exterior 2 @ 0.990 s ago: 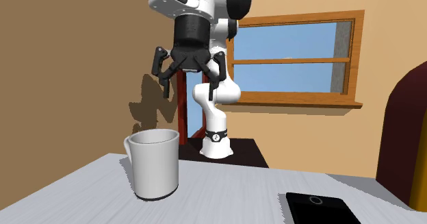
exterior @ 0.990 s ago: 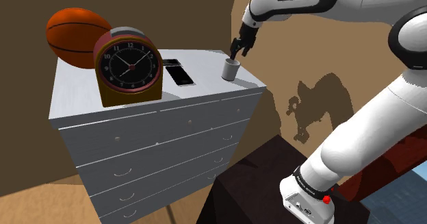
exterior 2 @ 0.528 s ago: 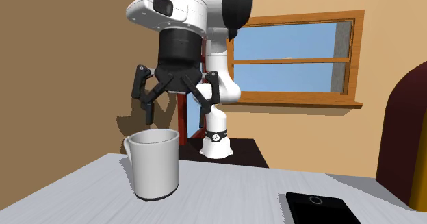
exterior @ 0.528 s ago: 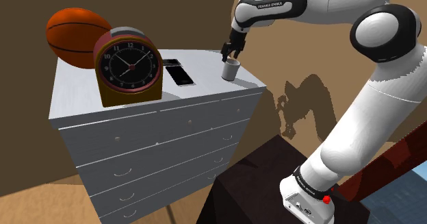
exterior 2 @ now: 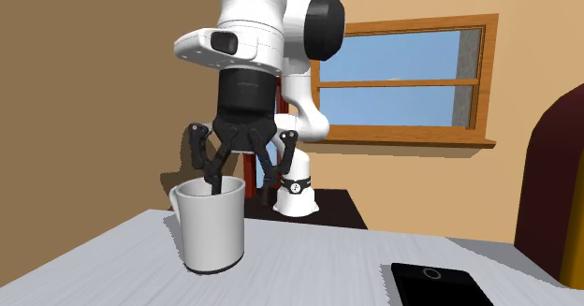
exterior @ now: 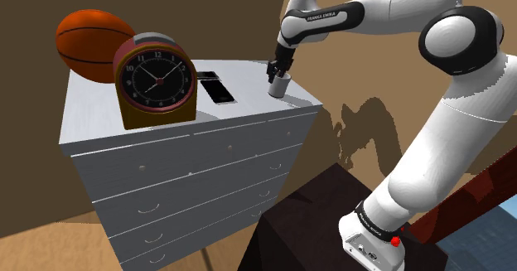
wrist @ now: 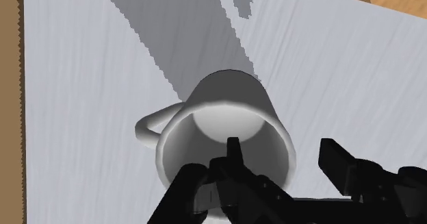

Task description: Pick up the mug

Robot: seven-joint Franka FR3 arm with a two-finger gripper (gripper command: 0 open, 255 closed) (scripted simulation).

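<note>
A plain white mug (exterior: 279, 84) stands upright near the corner of the white dresser top (exterior: 99, 116) at the shoulder view's right. In the second exterior view the mug (exterior 2: 213, 231) shows its handle turned away from the phone. My black gripper (exterior 2: 240, 190) points straight down onto its rim. Seen from the wrist, one finger (wrist: 233, 154) dips inside the mug (wrist: 226, 116) and the other (wrist: 337, 162) hangs outside its wall. The gripper (wrist: 280, 148) still shows a gap to that wall. The gripper (exterior: 276, 71) is open, astride the rim on the side opposite the handle.
A black phone (exterior: 217, 90) lies flat beside the mug, also seen as the phone (exterior 2: 440, 284). A big round clock (exterior: 155, 80) and a basketball (exterior: 87, 41) occupy the other half of the dresser. The dresser's edges run close to the mug.
The gripper has come down from above the mug until its fingers straddle the rim, and the fingers have drawn closer together. The mug has not moved.
</note>
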